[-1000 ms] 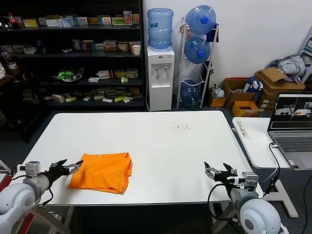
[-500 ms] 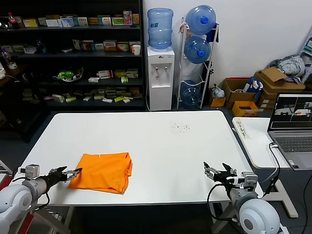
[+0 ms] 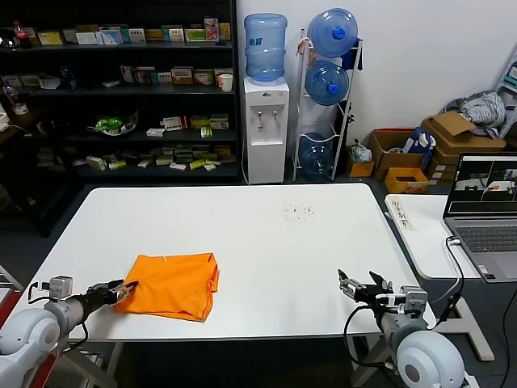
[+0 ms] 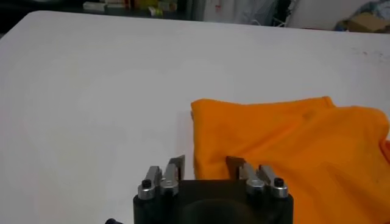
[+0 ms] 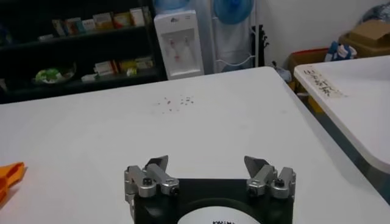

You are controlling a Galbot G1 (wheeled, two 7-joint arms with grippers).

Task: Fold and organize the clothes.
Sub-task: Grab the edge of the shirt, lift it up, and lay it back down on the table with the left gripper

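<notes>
Fingers of left gripper apart — straddling orange T-shirt's left edge; right gripper wide open.

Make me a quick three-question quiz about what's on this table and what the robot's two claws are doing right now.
1. True or false: the orange T-shirt lies spread out flat to its full shape.
2. Which gripper is at the T-shirt's edge? A) left gripper B) right gripper C) both
3. Fill in: the right gripper hovers over bare ____, with nothing between its open fingers.

Key
1. False: it lies folded into a compact bundle.
2. A: its fingers straddle the T-shirt's left edge, as the left wrist view shows; the right one is far off near the table's front edge.
3. table
</notes>
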